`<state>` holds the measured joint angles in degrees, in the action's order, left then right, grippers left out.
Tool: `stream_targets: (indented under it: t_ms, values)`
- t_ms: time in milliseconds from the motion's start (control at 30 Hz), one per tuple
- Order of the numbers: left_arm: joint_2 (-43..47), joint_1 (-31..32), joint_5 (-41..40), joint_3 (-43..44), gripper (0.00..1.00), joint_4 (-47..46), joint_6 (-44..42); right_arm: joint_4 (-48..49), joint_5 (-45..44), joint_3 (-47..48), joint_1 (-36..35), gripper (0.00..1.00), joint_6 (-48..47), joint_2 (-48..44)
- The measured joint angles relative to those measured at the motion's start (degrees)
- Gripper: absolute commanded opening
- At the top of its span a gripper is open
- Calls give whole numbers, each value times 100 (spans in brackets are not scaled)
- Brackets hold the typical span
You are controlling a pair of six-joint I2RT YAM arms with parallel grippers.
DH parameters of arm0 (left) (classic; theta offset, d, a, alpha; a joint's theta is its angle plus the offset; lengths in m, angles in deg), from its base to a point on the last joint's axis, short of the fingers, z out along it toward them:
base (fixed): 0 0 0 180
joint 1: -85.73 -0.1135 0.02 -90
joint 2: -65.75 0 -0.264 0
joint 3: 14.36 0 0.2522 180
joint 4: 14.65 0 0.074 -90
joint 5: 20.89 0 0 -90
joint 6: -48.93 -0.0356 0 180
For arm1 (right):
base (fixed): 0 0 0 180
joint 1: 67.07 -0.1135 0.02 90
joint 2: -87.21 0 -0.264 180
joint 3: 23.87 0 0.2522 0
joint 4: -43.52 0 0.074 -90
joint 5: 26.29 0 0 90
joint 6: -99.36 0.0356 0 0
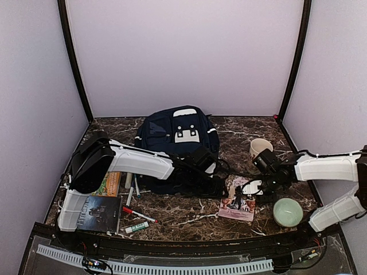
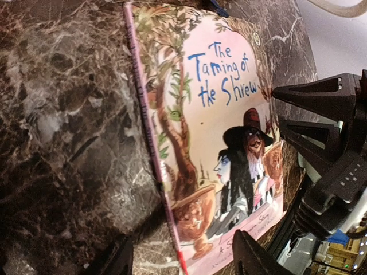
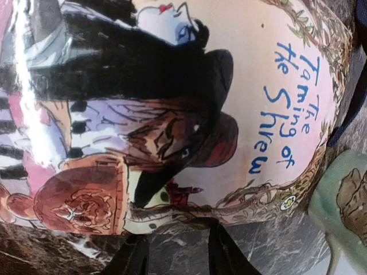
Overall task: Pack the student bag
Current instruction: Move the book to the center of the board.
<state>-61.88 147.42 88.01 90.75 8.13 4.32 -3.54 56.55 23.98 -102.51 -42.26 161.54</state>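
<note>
Dark marble desk [image 1: 183, 220] holds the student bag [image 1: 175, 134] at the back. We see the left tool [image 1: 221, 188] open just in front of it, and the right tool [image 1: 249, 187] open by a book [image 1: 238, 205].

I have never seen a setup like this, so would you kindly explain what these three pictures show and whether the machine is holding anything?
These are two robot arms bolted at the table's near edge, each ending in a two-finger gripper. The overhead picture looks down from behind them; the other two come from a camera on each wrist. On the marble table lie a navy student bag, a picture book titled The Taming of the Shrew, a beige cup, a green round container, a dark book and some markers. The left gripper and the right gripper both sit at the picture book with jaws apart; neither seems to hold anything.
</note>
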Motion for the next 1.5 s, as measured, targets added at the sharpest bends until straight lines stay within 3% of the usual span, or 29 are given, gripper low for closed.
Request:
stream_targets:
  t_ms: [467, 767, 1033, 1233, 1333, 1500]
  values:
    - [35, -295, 481, -531, 61, -981, 949, 1106, -44, 542, 9, 30, -87, 1040]
    - [319, -334, 540, -2006, 60, -3438, 2074, 1565, -42, 586, -9, 29, -4, 1228]
    - [835, -227, -138, -2918, 60, -4524, 1928, 1821, 85, 579, -42, 28, 94, 1292]
    - [1141, -205, -354, -2975, 56, -5119, 1827, 1921, 208, 686, -66, 28, 203, 1423]
    - [1150, -201, -485, -2942, 59, -4909, 2013, 1923, 234, 728, -70, 27, 271, 1464]
    - [1390, -142, -1038, -2839, 60, -3279, 2166, 1943, 166, 706, -90, 30, 341, 1449]
